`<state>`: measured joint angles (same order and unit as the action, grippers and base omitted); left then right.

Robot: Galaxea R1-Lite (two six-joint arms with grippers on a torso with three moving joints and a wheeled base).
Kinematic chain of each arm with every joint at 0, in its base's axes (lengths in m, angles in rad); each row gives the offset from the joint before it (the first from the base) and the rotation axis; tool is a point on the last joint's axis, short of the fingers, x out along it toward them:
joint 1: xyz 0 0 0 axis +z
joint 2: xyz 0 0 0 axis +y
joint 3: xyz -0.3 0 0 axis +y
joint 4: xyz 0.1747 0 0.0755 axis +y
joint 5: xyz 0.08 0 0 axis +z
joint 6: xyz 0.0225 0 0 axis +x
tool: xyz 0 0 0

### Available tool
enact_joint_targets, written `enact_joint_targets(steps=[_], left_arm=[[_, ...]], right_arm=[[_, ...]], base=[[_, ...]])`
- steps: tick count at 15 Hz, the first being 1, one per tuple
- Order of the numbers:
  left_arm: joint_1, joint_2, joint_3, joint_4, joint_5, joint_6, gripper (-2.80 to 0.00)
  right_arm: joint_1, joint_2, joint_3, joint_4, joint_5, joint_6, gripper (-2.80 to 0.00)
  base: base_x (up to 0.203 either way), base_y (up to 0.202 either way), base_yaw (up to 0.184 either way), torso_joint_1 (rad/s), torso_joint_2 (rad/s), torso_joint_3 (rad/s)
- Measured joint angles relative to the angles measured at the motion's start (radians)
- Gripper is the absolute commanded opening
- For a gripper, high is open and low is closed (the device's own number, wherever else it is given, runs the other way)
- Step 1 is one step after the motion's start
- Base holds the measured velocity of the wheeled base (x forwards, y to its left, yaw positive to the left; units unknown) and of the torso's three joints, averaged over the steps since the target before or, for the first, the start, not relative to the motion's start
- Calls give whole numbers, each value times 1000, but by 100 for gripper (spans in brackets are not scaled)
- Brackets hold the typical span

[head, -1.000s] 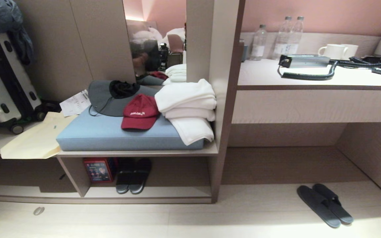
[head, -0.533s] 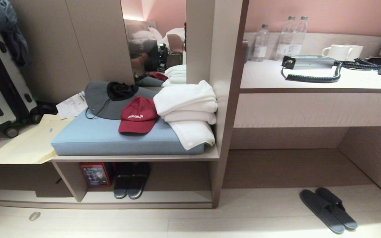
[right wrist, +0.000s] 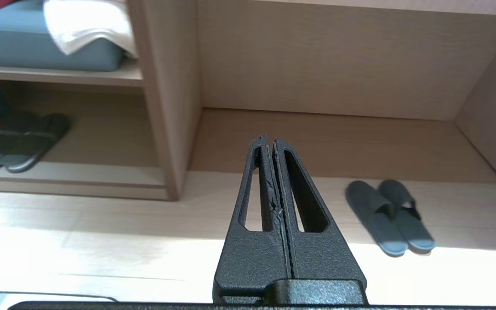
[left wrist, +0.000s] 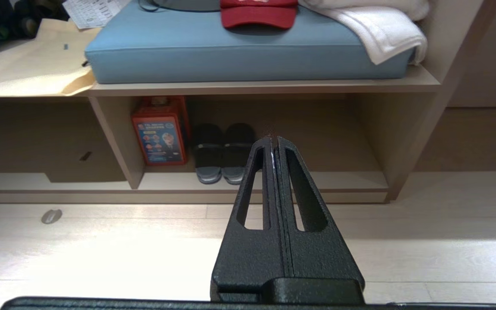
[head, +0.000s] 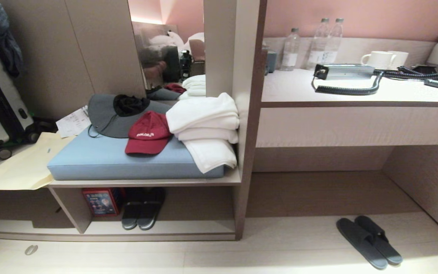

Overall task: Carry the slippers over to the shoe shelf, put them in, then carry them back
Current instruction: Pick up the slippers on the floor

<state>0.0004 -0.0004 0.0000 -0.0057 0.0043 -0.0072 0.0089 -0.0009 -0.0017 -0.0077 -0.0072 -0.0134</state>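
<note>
On the floor (head: 280,255), right of the shoe shelf (head: 158,182), the slippers (head: 368,241) lie ungrasped; both grippers, left gripper (left wrist: 276,140) and right gripper (right wrist: 268,140), are closed empty, so the black pair (head: 143,208) could be mistaken.

pink wall (head: 356,15), pale wood floor (head: 242,255), desk (head: 356,125)

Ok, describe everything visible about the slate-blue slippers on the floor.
The slippers are a flat pair of dark slate-blue slides with broad toe bands and lighter grey-blue insoles, seemingly soft foam or cloth. They lie side by side, touching, angled on the pale floor just before the open space beneath the desk counter, outside the shoe shelf. Nothing else touches them.
</note>
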Motion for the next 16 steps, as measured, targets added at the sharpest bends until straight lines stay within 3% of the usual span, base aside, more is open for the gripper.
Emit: enact_joint_targets(steps=[16], left_arm=[[0, 0, 0, 2, -1, 0, -280]], right_arm=[[0, 0, 0, 0, 0, 0, -280]], base=[[0, -198, 2, 3, 2, 3]])
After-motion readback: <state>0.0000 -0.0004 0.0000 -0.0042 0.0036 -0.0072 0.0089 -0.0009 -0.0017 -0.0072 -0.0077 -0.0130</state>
